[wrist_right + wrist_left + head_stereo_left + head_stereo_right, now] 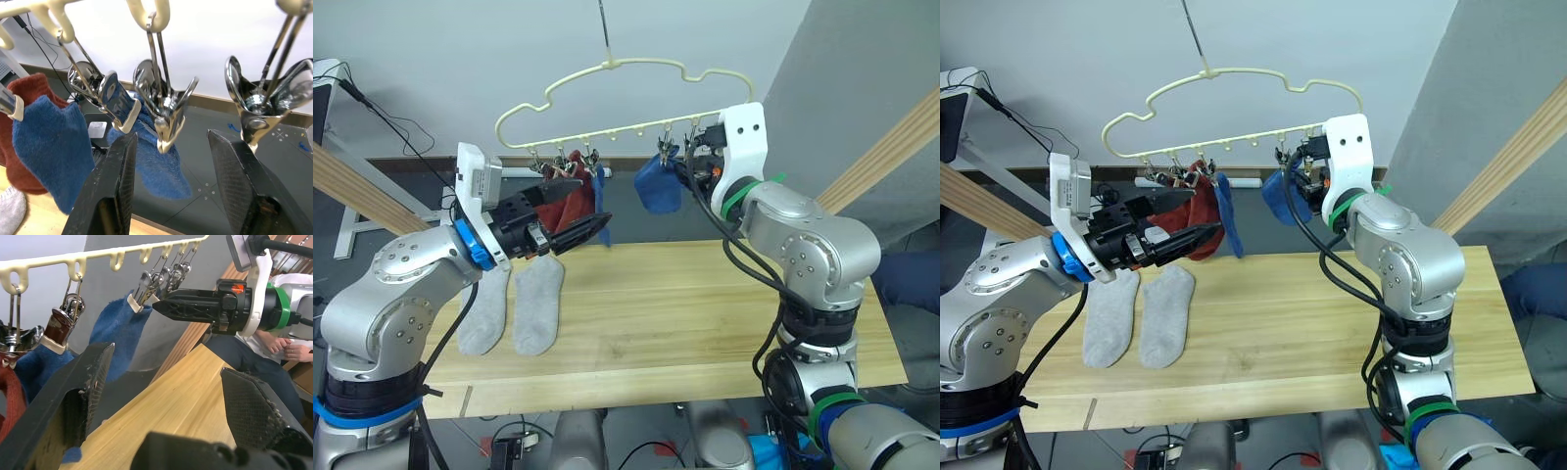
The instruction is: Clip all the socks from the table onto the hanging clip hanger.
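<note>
The cream clip hanger [626, 73] hangs above the table [685, 313]. From its clips hang a rust red sock [572, 208], a narrow blue sock [603, 204] beside it, and a second blue sock [658, 186] further right. Two grey socks [484, 308] [538, 305] lie flat side by side on the table's left part. My left gripper [579, 211] is open and empty, just in front of the red sock. My right gripper [172, 139] is open, its fingers on either side of a bare metal clip [165, 115] next to the clip holding the second blue sock.
Slanted wooden beams stand at the left [352, 186] and right [886, 147] of the table. A seated person [288, 340] is beyond the table's right end. Cables trail along the back left wall [382, 117].
</note>
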